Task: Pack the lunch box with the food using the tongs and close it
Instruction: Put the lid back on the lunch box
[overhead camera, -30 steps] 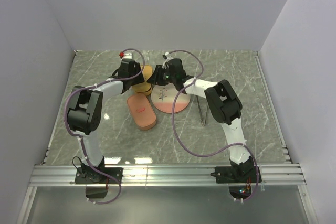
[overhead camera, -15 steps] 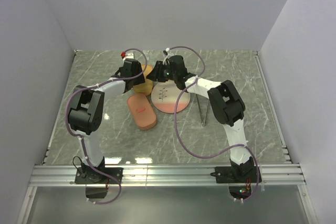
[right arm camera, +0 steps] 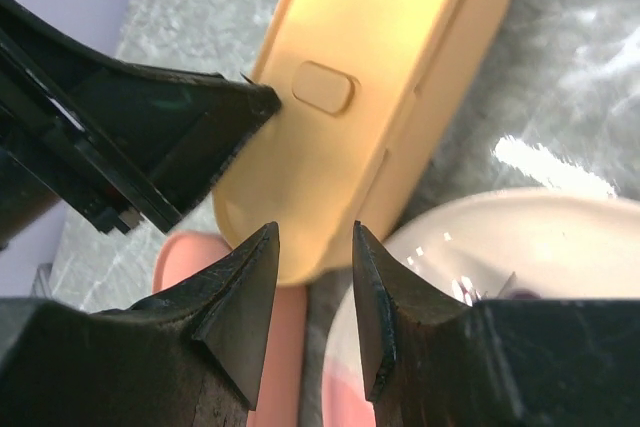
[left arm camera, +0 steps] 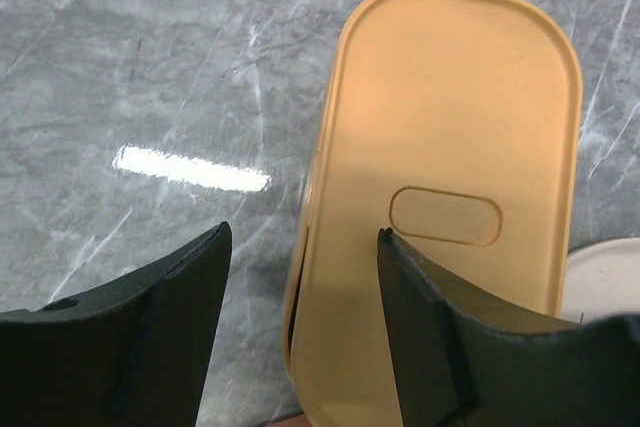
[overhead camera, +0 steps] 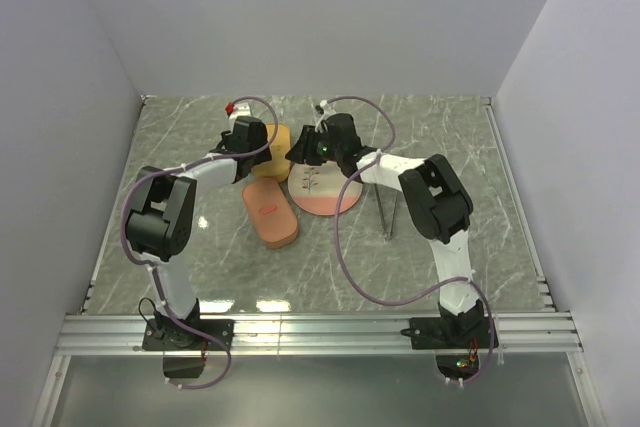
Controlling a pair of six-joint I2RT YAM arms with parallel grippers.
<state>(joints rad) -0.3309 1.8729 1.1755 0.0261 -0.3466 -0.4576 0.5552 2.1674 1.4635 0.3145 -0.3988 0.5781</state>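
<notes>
Both arms at shut yellow lunch box (left arm camera: 450,147), nothing gripped

Box sits far-centre on counter (overhead camera: 450,147), lid on, just L of plate (overhead camera: 335,197). L fingers (left arm camera: 195,282) wide apart, empty, straddling its L edge; contact unclear. R fingers (right arm camera: 255,272) part open, empty, over its near end. Tongs (overhead camera: 385,209) lie R of plate. Vs a sec ago: R arm shifted slightly, more plate shows; box, tongs unmoved. Grey marble, white walls.

Bright, even light was recorded.
Glare streaks were seen on the marble table (left arm camera: 190,169); the right wrist view was rendered soft.
</notes>
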